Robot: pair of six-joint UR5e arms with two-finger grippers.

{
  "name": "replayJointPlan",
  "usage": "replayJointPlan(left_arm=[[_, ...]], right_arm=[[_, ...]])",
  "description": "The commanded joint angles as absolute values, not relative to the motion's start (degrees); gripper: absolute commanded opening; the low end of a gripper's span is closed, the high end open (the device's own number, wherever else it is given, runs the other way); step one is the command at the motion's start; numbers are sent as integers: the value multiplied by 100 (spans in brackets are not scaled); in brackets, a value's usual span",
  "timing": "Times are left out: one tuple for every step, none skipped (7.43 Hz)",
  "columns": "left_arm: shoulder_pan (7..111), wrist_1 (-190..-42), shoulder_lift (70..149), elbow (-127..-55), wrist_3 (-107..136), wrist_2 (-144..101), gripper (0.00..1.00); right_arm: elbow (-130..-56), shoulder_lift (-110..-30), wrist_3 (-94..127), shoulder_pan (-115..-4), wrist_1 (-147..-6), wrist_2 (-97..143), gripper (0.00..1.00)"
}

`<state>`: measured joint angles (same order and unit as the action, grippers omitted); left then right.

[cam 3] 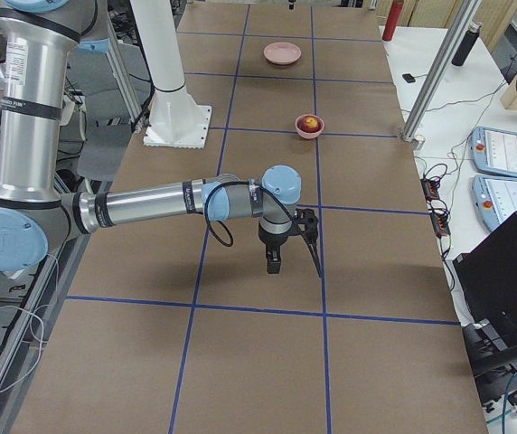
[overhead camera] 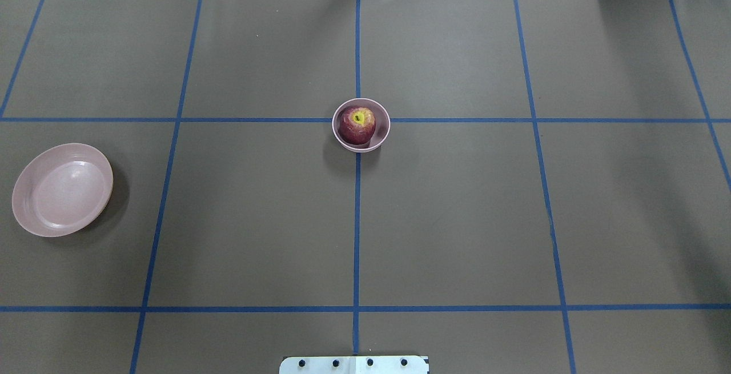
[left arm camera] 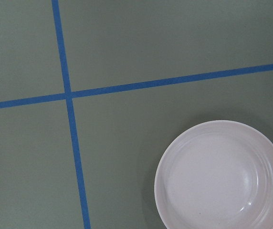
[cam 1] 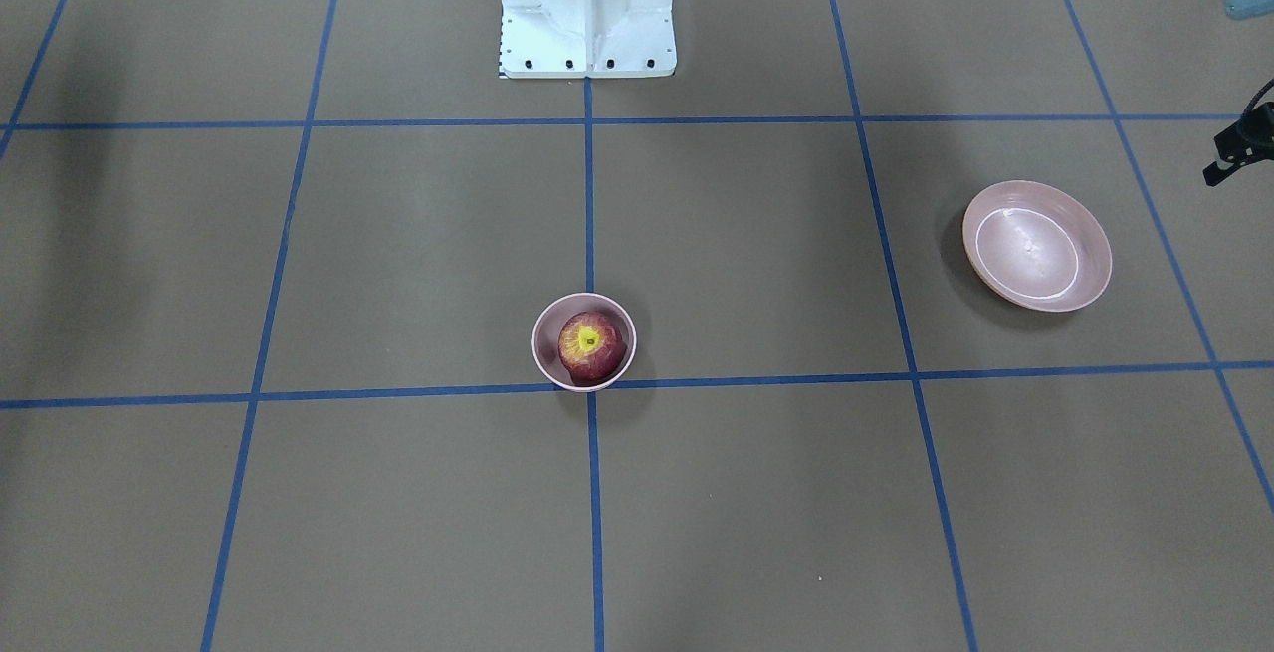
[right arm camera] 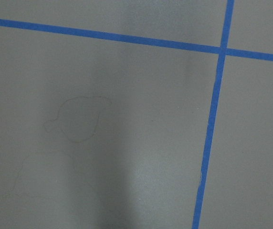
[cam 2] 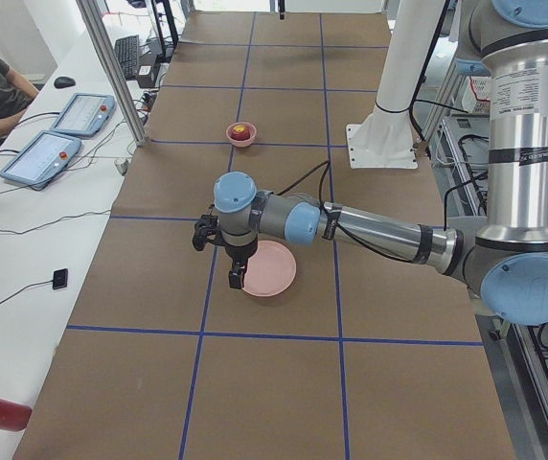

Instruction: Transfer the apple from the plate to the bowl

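Note:
The dark-red apple (overhead camera: pixel 357 125) with its yellow-green stem patch sits inside the small deep pink bowl (overhead camera: pixel 383 134) at the table's middle; both also show in the front view, the apple (cam 1: pixel 589 343) in the bowl (cam 1: pixel 545 358). The wide pink plate (overhead camera: pixel 61 189) lies empty on my left side, and in the left wrist view (left arm camera: pixel 222 176) at the lower right. My left gripper (cam 2: pixel 233 275) hangs above the plate's edge; only a black bit of it shows at the front view's right edge (cam 1: pixel 1237 146), so I cannot tell if it is open. My right gripper (cam 3: pixel 292 262) hovers over bare table on my right; I cannot tell its state.
The white robot base (cam 1: pixel 587 10) stands at the table's near middle edge. Blue tape lines (overhead camera: pixel 357 220) divide the brown table into squares. Operators' tablets (cam 2: pixel 58 134) and a person sit beyond the far edge.

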<state>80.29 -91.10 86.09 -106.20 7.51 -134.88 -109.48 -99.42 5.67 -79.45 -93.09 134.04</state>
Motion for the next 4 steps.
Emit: replayJointPlan(left_arm=[[8086,-9053,8604,-10600,459,-13255,98],[8086,-9053,8613,-10504,414,-13245,98],[8077,-9061,8622,-10459,404,-13236,98],[8086,-9096,8613,-10415,404,-13236,98]], right_arm=[[-10943,-9940,572,-7945,-9308,13386,100],[-10960,-9940,536,-7945,-9299,13351,100],[-10951,-9949,519,-7945,-9299,13342,100],[-10942,-9949,527,-7945,-9299,13272,100]])
